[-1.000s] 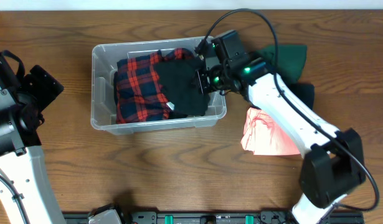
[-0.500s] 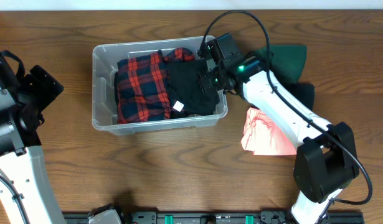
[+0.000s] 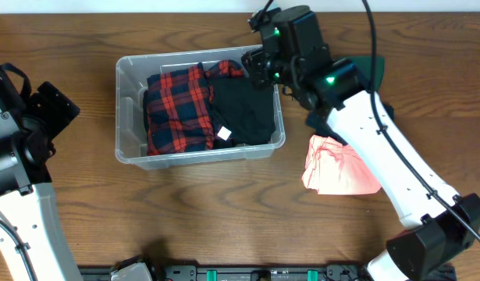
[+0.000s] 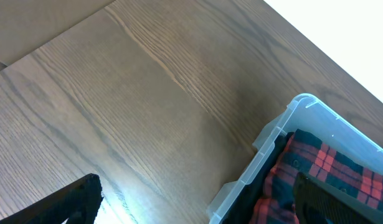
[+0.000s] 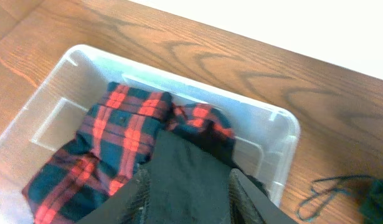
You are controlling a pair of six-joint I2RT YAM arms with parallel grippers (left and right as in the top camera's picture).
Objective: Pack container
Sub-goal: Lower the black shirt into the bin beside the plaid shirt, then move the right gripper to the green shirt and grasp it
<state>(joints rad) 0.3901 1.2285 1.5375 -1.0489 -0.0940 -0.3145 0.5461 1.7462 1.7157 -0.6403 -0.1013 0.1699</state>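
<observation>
The clear plastic container (image 3: 122, 109) sits at the table's middle left. It holds a red-and-blue plaid garment (image 3: 173, 109) on the left and a black garment (image 3: 241, 113) on the right. My right gripper (image 3: 259, 66) hangs open and empty above the container's far right corner. In the right wrist view the black garment (image 5: 188, 174) lies in the container (image 5: 284, 121) below the spread fingers (image 5: 186, 199), beside the plaid garment (image 5: 116, 130). My left gripper (image 4: 197, 199) is open and empty, raised left of the container (image 4: 284, 124).
A pink cloth (image 3: 337, 165) lies on the table right of the container. A dark green cloth (image 3: 368, 74) and a darker one (image 3: 380, 117) lie behind the right arm. A thin cord (image 5: 328, 190) lies on the wood by the container's corner.
My right gripper has let go of the black garment, risen out of the container and pulled back towards the far edge. The black garment now lies flat in the container. The left arm has not moved.
</observation>
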